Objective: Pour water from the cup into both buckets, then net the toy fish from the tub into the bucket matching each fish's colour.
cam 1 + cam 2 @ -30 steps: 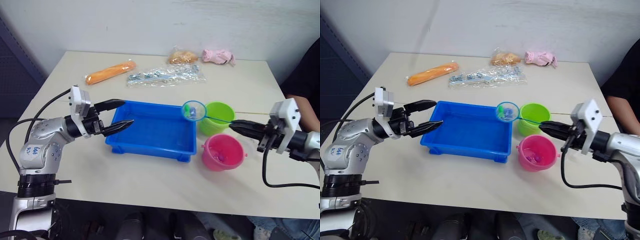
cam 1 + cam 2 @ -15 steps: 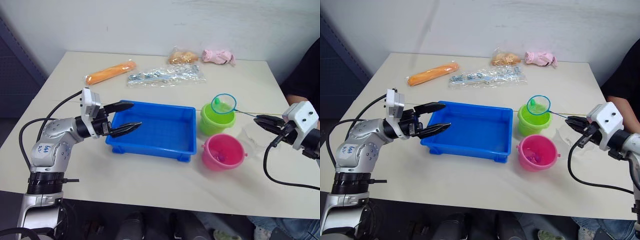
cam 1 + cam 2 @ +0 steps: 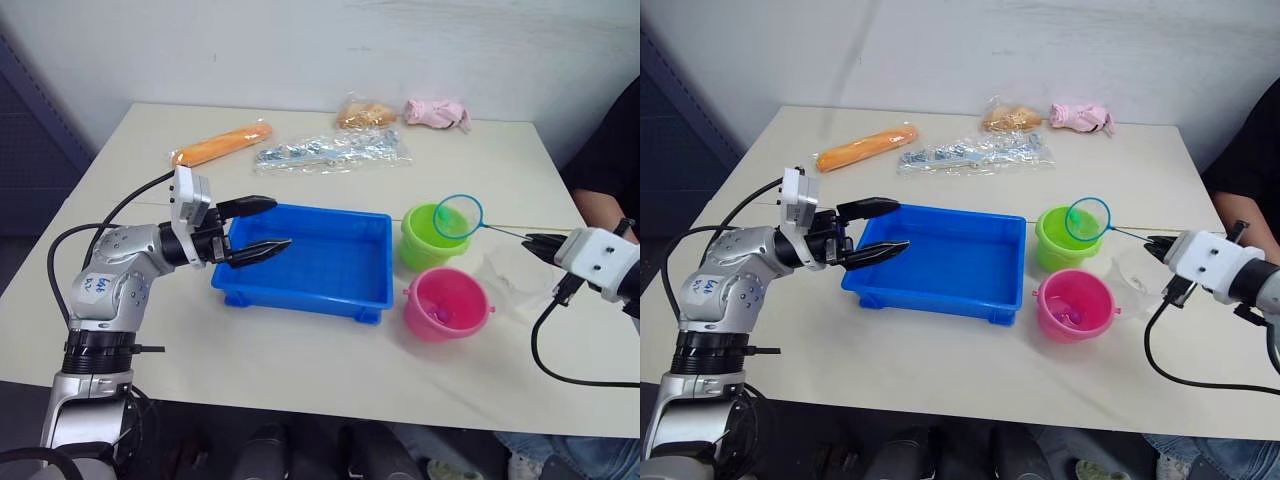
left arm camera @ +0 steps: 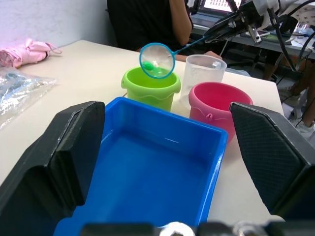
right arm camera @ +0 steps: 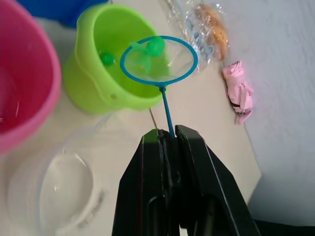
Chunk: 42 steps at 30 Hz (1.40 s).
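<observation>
The blue tub (image 3: 310, 265) lies at the table's middle. To its right stand the green bucket (image 3: 425, 242) and, nearer me, the pink bucket (image 3: 445, 303), with the clear cup (image 3: 503, 280) upright to the right of both. My right gripper (image 5: 169, 133) is shut on the net's thin handle. The net's blue hoop (image 3: 458, 216) hangs above the green bucket's right rim with a green fish (image 5: 147, 54) in it. Another green fish (image 5: 107, 59) lies inside that bucket. A small fish (image 3: 1072, 318) sits in the pink bucket. My left gripper (image 3: 282, 223) is open over the tub's left end.
Along the table's far side lie an orange packet (image 3: 220, 144), a clear plastic bag (image 3: 330, 150), a snack bag (image 3: 365, 112) and a pink cloth (image 3: 437, 112). A person in dark clothing (image 3: 610, 150) sits at the right edge.
My right gripper drew back to the right, carrying the net from above the tub's far right corner to above the green bucket. My left gripper shifted rightward over the tub's left end.
</observation>
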### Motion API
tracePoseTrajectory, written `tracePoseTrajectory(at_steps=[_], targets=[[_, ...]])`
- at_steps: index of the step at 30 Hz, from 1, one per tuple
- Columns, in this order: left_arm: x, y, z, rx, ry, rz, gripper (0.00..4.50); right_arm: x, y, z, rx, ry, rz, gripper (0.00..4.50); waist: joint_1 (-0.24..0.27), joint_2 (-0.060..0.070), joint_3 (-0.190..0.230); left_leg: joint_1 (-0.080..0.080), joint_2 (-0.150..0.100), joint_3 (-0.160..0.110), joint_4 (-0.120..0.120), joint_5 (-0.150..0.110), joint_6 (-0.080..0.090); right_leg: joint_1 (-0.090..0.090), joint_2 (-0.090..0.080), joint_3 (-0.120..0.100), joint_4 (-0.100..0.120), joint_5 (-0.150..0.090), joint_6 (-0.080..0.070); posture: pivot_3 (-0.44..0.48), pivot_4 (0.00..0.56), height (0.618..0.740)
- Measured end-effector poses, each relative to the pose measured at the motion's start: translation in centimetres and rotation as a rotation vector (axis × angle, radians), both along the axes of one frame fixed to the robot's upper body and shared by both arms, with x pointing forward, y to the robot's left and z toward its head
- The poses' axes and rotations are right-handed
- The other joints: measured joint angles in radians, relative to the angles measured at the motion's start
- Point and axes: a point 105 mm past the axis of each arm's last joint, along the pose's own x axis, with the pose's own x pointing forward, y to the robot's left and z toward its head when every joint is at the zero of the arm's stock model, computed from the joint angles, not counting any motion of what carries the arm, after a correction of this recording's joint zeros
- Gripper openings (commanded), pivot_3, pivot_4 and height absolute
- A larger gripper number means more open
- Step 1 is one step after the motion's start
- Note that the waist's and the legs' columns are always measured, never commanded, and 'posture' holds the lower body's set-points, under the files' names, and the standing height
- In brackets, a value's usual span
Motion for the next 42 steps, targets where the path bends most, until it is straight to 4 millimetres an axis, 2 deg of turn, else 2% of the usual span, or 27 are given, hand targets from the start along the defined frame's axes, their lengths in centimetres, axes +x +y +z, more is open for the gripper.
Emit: tracePoseTrajectory(at_steps=[5,8,12,16,21,30,38,42], targets=[[0.0,-0.2,-0.1,-0.005,-0.003,-0.010,4.36,0.3,-0.3,0.5,-0.074,-0.096,-0.013,0.00,0.000,0.000,0.000,0.000,0.000,0.000,0.001,0.001,-0.001,0.000,0.000,0.000,0.002,0.000,0.000,0.000,0.150,0.740],[0.3,-0.4,-0.3,-0.013,0.004,-0.014,4.36,0.4,0.3,0.9,-0.111,-0.156,0.014,0.00,0.001,0.000,0.000,0.000,0.000,0.000,0.003,0.001,-0.002,0.000,0.000,0.000,0.003,0.000,0.000,0.000,0.150,0.740],[0.3,-0.9,-0.3,-0.014,0.002,-0.030,4.36,0.4,1.1,-0.4,-0.249,-0.159,0.083,0.00,0.001,0.000,0.000,0.000,0.000,0.000,0.003,0.001,-0.001,0.000,0.000,0.000,0.003,0.000,0.000,0.000,0.150,0.740],[0.3,-0.9,-0.2,-0.013,-0.006,-0.031,4.36,0.4,0.4,-0.6,-0.348,-0.194,0.090,0.00,0.000,0.000,0.000,0.000,0.000,0.000,0.004,0.001,-0.002,0.000,0.000,0.001,0.003,0.000,0.000,0.000,0.150,0.740],[0.3,-0.9,-0.2,-0.013,-0.008,-0.031,4.36,0.9,-0.6,0.4,-0.456,-0.302,0.066,0.00,0.000,0.000,0.000,0.000,0.000,0.000,0.004,0.001,-0.002,0.000,0.000,0.001,0.005,0.000,0.000,0.000,0.150,0.740],[0.3,-0.9,-0.1,-0.012,-0.019,-0.032,4.36,0.5,-0.3,-1.0,-0.538,-0.385,0.150,0.00,-0.002,0.000,0.000,0.001,0.000,0.001,0.005,0.002,-0.003,0.000,0.000,0.001,0.006,0.000,0.000,0.000,0.150,0.740],[0.3,-1.0,0.0,-0.015,-0.026,-0.033,4.36,0.9,0.0,-1.3,-0.630,-0.454,0.177,0.00,-0.001,0.000,0.000,0.001,0.000,0.001,0.005,0.002,-0.003,0.000,0.001,0.002,0.006,0.000,0.000,0.000,0.150,0.740],[0.3,-1.0,0.1,-0.016,-0.033,-0.034,4.36,1.2,0.4,-0.8,-0.658,-0.511,0.193,0.00,-0.002,0.000,0.000,0.001,0.000,0.001,0.005,0.002,-0.003,0.000,0.001,0.002,0.007,0.000,0.000,0.000,0.150,0.740]])
